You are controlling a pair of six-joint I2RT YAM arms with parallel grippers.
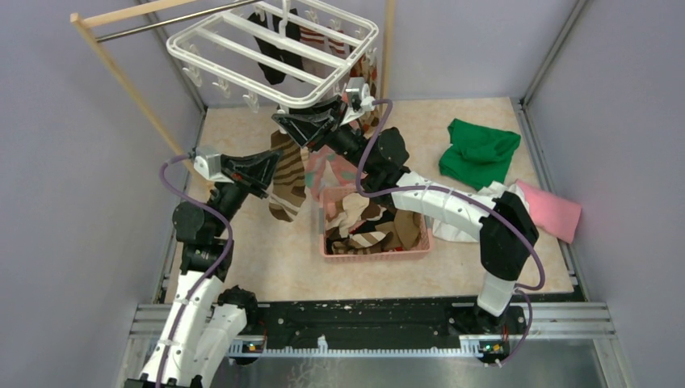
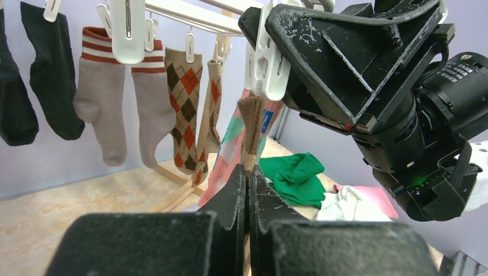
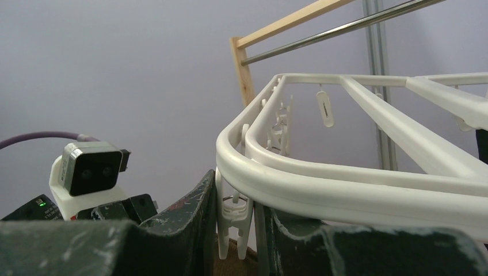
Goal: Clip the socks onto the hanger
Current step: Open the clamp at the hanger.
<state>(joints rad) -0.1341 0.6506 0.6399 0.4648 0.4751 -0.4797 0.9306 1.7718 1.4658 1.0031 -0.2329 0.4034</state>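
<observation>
left pincer clamped on striped brown sock, long axis vertical, cuff just under small white clip of white plastic grid hanger; right pincer squeezes that clip.

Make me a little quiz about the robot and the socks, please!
1. True or false: the left gripper is open and empty.
2. What is the right gripper squeezing? A: a white clip on the hanger. B: the green cloth. C: the wooden rack.
3. Fill the gap: the socks not hung up yet lie in a pink ____.

Key
1. False: it is shut on a brown sock, held up just under the clip.
2. A.
3. basket.
</observation>
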